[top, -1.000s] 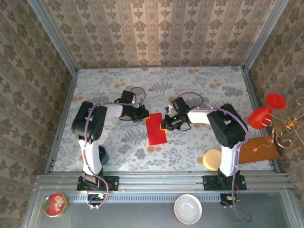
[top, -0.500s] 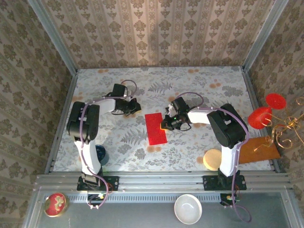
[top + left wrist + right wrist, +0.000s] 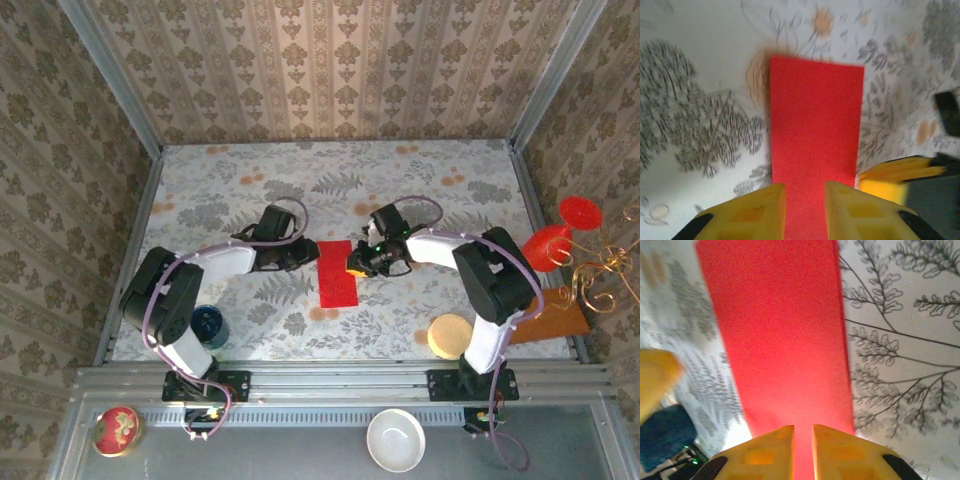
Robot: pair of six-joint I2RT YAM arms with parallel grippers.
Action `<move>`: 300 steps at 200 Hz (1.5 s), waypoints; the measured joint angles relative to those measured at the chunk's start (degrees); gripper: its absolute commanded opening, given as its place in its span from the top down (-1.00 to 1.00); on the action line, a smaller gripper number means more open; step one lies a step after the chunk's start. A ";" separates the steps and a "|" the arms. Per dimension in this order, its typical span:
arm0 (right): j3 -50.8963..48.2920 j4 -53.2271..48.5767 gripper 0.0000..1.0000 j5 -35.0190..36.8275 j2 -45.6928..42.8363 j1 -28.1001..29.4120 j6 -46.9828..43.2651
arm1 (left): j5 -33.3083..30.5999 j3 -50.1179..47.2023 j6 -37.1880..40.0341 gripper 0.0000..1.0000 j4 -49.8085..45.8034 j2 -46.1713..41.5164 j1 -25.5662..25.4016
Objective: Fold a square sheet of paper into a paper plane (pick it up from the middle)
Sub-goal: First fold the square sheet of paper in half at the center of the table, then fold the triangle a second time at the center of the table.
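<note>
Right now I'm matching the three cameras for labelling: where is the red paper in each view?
Top external: red paper just below picture centre.
Left wrist: red paper in the centre, running to the bottom edge.
Right wrist: red paper left of centre, from the top edge down.
Shared landmark: leaf-print table cover beneath it.

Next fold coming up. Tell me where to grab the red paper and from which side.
Probably pinch the red paper at the middle of a long edge, coming low from that side: it lies flat, a narrow rectangle, so only edges give purchase.
</note>
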 measured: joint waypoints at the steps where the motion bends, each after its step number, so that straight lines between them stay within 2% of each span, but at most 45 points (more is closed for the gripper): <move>1: 0.00 0.00 0.53 0.00 -0.15 0.00 0.09 | 0.00 -0.07 0.02 0.31 0.04 -0.02 -0.07; 27: -1.36 1.27 0.43 0.17 -3.98 -0.02 0.52 | -0.90 -1.09 -2.80 0.21 2.01 -0.09 -2.19; 60: -4.15 1.90 0.32 1.44 -4.68 -0.09 0.46 | -0.74 -0.92 -4.48 0.16 4.11 0.02 -3.76; 130: -6.54 4.94 0.20 3.56 -4.68 -0.39 0.70 | 0.46 3.45 -5.07 0.12 4.24 5.51 -3.93; 234: -11.69 7.98 -0.13 4.52 -8.68 -1.14 1.70 | 1.20 6.27 -2.82 0.11 0.50 9.86 1.11; 271: -13.29 8.61 -0.13 3.39 -10.21 -1.14 2.12 | 1.27 6.93 -0.48 0.10 -0.70 9.79 3.76; 300: -17.27 10.58 -0.08 1.22 -12.15 -1.11 4.20 | 1.25 6.10 -0.11 0.10 -2.03 7.39 3.43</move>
